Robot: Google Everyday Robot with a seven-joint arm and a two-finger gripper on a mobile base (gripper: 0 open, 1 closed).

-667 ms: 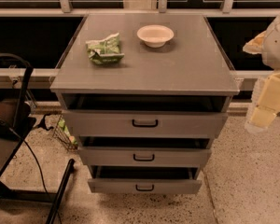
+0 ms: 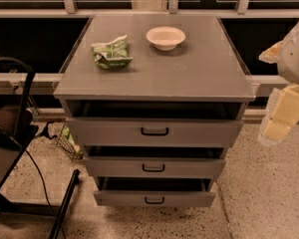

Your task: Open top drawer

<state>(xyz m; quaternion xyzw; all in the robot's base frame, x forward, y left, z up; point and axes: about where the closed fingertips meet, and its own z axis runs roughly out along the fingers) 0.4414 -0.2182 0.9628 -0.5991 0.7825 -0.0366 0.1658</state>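
The top drawer (image 2: 154, 132) is the widest grey front of three, right under the cabinet top, with a small black bar handle (image 2: 154, 131) at its centre. A dark gap shows above its front. My gripper (image 2: 278, 128) is at the right edge of the camera view, pale yellow-white, to the right of the cabinet above the top drawer's height and apart from it. The arm body (image 2: 295, 59) rises above it.
The grey cabinet top (image 2: 189, 68) carries a white bowl (image 2: 165, 37) and a crumpled green bag (image 2: 111, 52). The middle drawer (image 2: 153, 167) and bottom drawer (image 2: 154, 198) sit below. A black frame with cables (image 2: 20, 133) stands left. Speckled floor (image 2: 269, 193) lies right.
The gripper and arm at the right edge have barely shifted; the drawers and the things on top stand as before.
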